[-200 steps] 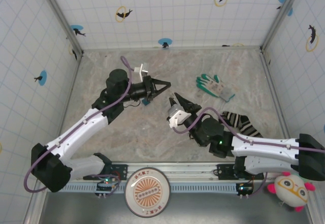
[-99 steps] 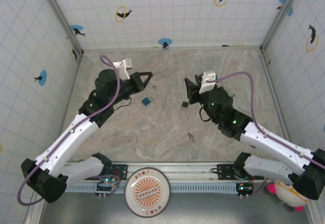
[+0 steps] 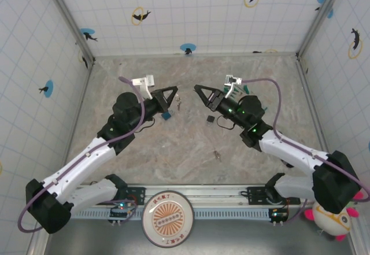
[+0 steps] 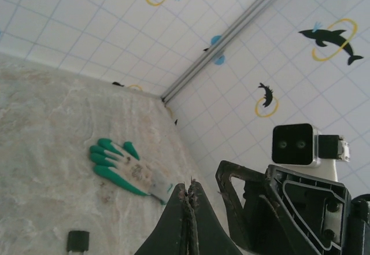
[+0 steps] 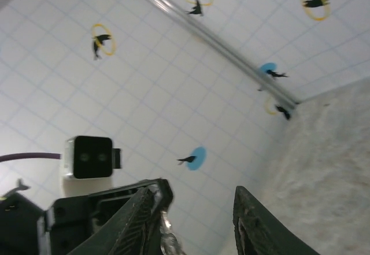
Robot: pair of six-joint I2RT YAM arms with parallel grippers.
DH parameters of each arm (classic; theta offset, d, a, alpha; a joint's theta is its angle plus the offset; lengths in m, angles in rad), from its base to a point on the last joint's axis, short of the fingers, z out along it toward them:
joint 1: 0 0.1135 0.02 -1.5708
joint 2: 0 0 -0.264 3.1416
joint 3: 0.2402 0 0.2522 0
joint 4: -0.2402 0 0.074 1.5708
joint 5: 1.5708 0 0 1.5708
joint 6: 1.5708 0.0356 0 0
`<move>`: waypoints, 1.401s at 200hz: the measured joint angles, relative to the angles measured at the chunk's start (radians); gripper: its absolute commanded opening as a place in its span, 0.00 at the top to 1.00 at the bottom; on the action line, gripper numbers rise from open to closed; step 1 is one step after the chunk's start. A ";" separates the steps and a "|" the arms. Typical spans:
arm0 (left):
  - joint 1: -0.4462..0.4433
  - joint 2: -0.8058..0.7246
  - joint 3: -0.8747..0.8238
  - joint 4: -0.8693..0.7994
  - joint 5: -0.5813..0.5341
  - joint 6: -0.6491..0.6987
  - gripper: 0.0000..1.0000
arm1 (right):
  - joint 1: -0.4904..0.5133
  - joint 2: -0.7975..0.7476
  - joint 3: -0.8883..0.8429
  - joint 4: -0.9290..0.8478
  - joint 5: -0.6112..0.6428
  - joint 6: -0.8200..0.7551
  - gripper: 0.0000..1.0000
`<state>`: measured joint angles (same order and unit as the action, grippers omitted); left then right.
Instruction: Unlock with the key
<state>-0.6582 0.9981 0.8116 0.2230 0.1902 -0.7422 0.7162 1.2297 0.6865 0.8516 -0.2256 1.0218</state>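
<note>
The key [image 3: 180, 100] is a tiny silvery sliver seen from above in the gap between the two grippers; whether it lies on the table [image 3: 173, 151] or hangs from a finger cannot be told. Just above and left of the key is the left gripper [image 3: 174, 88], its fingers pressed tight together in the wrist view [image 4: 188, 192], nothing visible between them. That arm rises from its base at the near left, runs diagonally inward and bends at the wrist so the gripper points right. Just right of the key, the right gripper [image 3: 198, 88] points left, tip to tip with the other and apart from it. Its fingers are spread with clear space between them [image 5: 202, 200]. Its arm runs back down to the near right. Below and left of the key sits a teal block [image 3: 166, 115], below and right a dark block [image 3: 210, 118]. Farther right lies the glove [image 4: 121, 171], flat on the table.
</note>
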 measured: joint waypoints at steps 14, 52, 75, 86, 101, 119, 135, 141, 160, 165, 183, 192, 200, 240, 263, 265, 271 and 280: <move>-0.005 0.000 -0.008 0.048 0.008 -0.016 1.00 | 0.003 0.026 0.000 0.084 -0.036 0.045 0.55; -0.020 0.000 -0.013 0.146 0.029 -0.049 1.00 | 0.028 0.072 0.000 0.205 -0.100 0.113 0.56; -0.025 -0.003 -0.014 0.178 0.035 -0.064 1.00 | 0.048 0.086 0.000 0.232 -0.122 0.126 0.55; -0.025 -0.003 -0.014 0.193 0.038 -0.071 1.00 | 0.056 0.088 0.001 0.237 -0.129 0.129 0.56; -0.027 -0.003 -0.014 0.207 0.042 -0.078 1.00 | 0.064 0.089 0.001 0.238 -0.138 0.130 0.56; -0.031 -0.003 -0.014 0.220 0.047 -0.085 1.00 | 0.070 0.090 0.002 0.244 -0.143 0.130 0.58; -0.035 -0.002 -0.014 0.230 0.053 -0.094 1.00 | 0.070 0.091 0.008 0.249 -0.146 0.130 0.59; -0.038 -0.002 -0.014 0.235 0.056 -0.097 1.00 | 0.070 0.092 0.010 0.251 -0.146 0.130 0.60; -0.044 0.002 -0.014 0.244 0.058 -0.097 1.00 | 0.070 0.097 0.016 0.256 -0.148 0.132 0.64; -0.045 0.004 -0.014 0.248 0.059 -0.097 1.00 | 0.070 0.097 0.017 0.257 -0.148 0.131 0.65; -0.048 0.006 -0.016 0.255 0.060 -0.098 1.00 | 0.071 0.106 0.023 0.269 -0.151 0.137 0.70; -0.048 0.006 -0.018 0.258 0.060 -0.098 1.00 | 0.072 0.112 0.027 0.276 -0.156 0.142 0.71; -0.048 0.006 -0.018 0.258 0.060 -0.098 1.00 | 0.075 0.118 0.030 0.280 -0.159 0.146 0.72; -0.048 0.006 -0.021 0.259 0.056 -0.100 1.00 | 0.079 0.134 0.041 0.286 -0.173 0.156 0.77; -0.048 0.005 -0.024 0.261 0.051 -0.100 1.00 | 0.080 0.134 0.041 0.293 -0.173 0.161 0.79; -0.048 0.005 -0.024 0.260 0.051 -0.100 1.00 | 0.080 0.134 0.041 0.293 -0.173 0.161 0.79; -0.048 0.005 -0.026 0.261 0.051 -0.100 1.00 | 0.080 0.134 0.041 0.294 -0.173 0.163 0.78; -0.048 0.003 -0.027 0.261 0.048 -0.100 1.00 | 0.081 0.134 0.041 0.294 -0.174 0.164 0.74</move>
<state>-0.7063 1.0016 0.7849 0.4839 0.2379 -0.8421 0.7975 1.3640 0.7273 1.1461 -0.3992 1.1854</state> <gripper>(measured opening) 0.053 0.224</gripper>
